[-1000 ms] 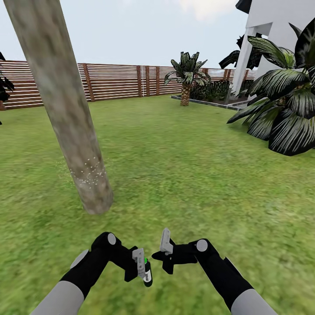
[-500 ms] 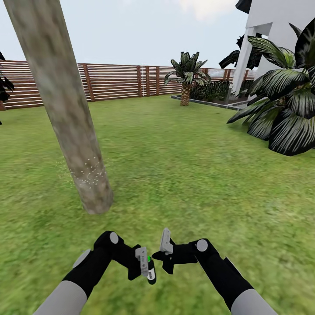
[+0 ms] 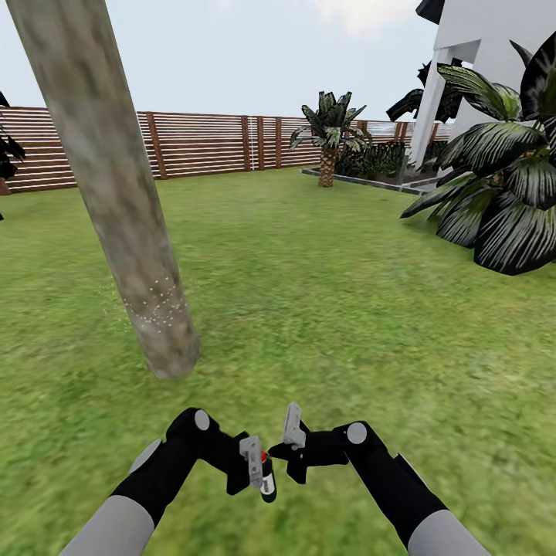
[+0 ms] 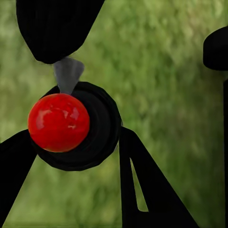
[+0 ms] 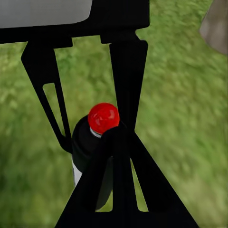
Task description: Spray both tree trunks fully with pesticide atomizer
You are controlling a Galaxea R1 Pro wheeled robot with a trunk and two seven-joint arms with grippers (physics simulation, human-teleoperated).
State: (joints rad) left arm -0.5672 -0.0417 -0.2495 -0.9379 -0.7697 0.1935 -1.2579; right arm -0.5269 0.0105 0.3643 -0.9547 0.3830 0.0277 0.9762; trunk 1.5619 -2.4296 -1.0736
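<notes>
We hold the atomizer [image 3: 263, 472] in our left gripper [image 3: 253, 467]; right gripper [image 3: 291, 446] width unclear; next, aim at the trunk [image 3: 116, 193] ahead-left.

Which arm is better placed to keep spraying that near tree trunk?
The left. Its tool already holds the pesticide atomizer, red cap up, and the speckled tree trunk stands on the left side ahead. The right tool holds nothing and sits beside the bottle.

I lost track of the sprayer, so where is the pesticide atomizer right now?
In the head view, the pesticide atomizer is held in the left gripper, low centre over the lawn, beside the right gripper and near the tree trunk.
</notes>
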